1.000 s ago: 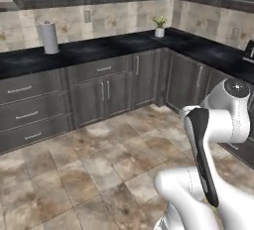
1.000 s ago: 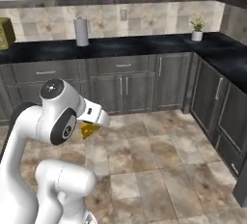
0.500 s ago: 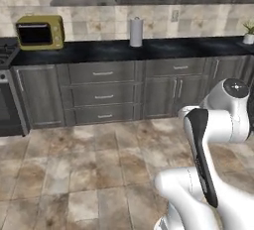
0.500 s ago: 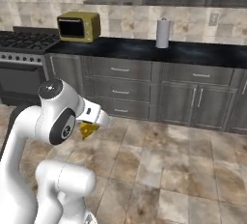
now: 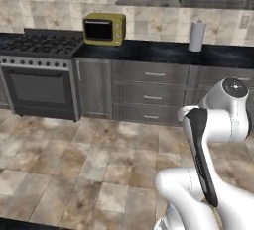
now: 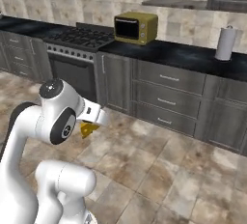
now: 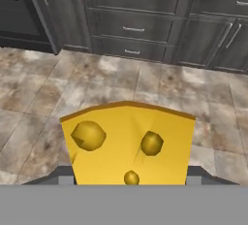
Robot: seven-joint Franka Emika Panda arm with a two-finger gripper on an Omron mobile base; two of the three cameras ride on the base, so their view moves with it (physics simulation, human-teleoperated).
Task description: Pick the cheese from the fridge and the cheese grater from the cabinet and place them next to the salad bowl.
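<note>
Yellow cheese [image 7: 128,144], a wedge with round holes, sits clamped in the pincer [image 6: 88,129] and hangs above the tiled floor [image 6: 159,170]; from the right base view it shows as a small yellow bit under the white arm. Ahead runs a dark bench [image 5: 163,53] over grey drawers and cupboard doors, all closed. On the bench stand a yellow microwave [image 5: 104,28], door closed, and a paper towel roll [image 5: 197,35]. A stove [image 5: 39,78] stands beside the cupboards, oven door closed.
</note>
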